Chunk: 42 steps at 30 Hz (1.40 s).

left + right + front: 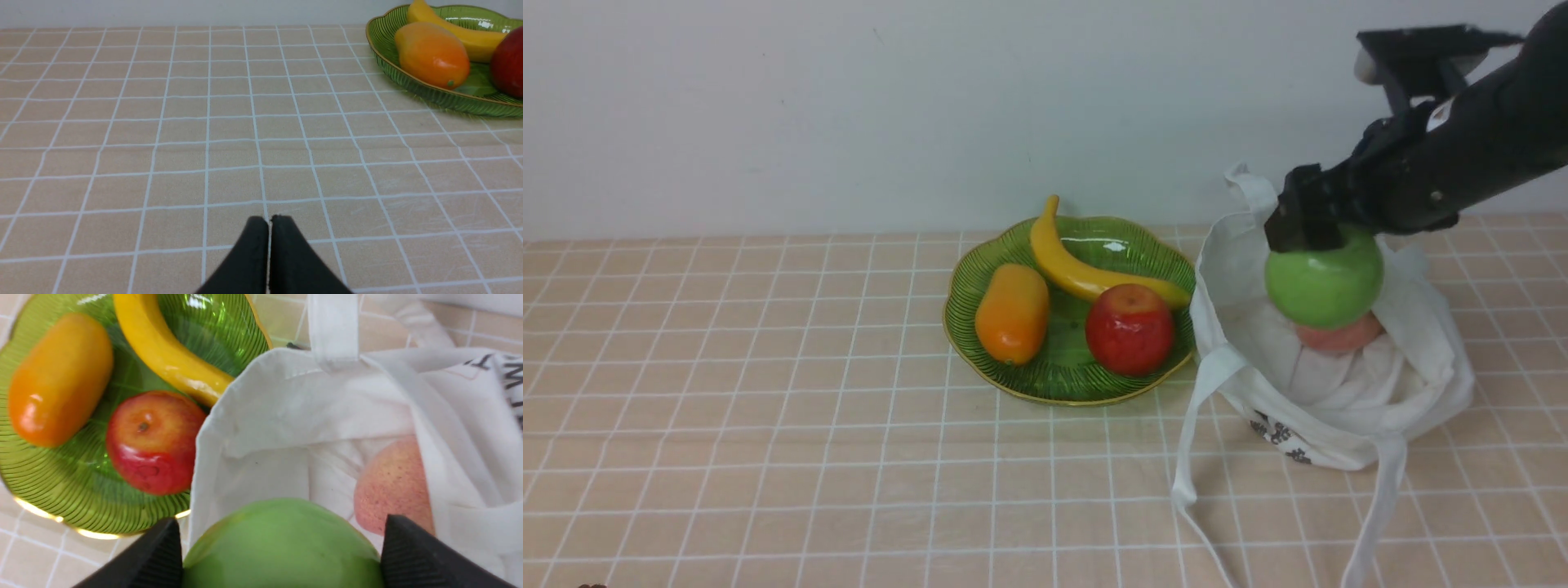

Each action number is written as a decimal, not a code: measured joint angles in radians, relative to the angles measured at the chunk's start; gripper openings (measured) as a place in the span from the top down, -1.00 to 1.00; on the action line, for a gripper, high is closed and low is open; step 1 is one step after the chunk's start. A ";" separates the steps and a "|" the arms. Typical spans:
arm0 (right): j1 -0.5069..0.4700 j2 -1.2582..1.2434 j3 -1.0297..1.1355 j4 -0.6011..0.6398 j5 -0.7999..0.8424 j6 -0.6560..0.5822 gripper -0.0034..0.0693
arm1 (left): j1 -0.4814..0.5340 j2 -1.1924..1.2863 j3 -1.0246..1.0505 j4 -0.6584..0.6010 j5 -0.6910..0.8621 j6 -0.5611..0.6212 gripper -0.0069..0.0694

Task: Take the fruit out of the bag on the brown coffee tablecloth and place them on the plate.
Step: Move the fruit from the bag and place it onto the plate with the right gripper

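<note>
My right gripper [1319, 237] is shut on the green apple [1325, 278] and holds it above the open mouth of the white bag [1339, 384]. In the right wrist view the green apple [282, 547] sits between both fingers [412, 551]. The pinkish peach [1339, 333] lies inside the bag, below the apple; it also shows in the right wrist view [392, 486]. The green glass plate [964, 282] stands left of the bag on the tablecloth [768, 408]. My left gripper [269, 222] is shut and empty, low over bare tablecloth, out of the front view.
On the plate lie a yellow banana [1070, 261], a shiny red apple [1129, 329] and an orange oblong fruit [1013, 312]. The bag's long straps [1201, 425] trail toward the front. A pale wall stands behind the table.
</note>
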<state>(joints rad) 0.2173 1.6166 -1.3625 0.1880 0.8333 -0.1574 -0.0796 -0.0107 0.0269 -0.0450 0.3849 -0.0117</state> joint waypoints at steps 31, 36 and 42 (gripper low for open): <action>0.160 0.304 -0.058 1.208 -0.399 -1.124 -0.66 | 0.000 0.000 0.000 0.000 0.000 0.000 0.84; 0.195 0.412 -0.097 1.371 -0.422 -1.310 -0.66 | 0.000 0.000 0.000 0.000 0.000 0.000 0.84; 0.197 0.437 -0.096 1.394 -0.455 -1.356 -0.71 | 0.000 0.000 0.000 0.000 0.000 0.000 0.84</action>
<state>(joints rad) 0.4147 2.0531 -1.4588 1.5816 0.3778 -1.5131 -0.0796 -0.0107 0.0269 -0.0450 0.3849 -0.0117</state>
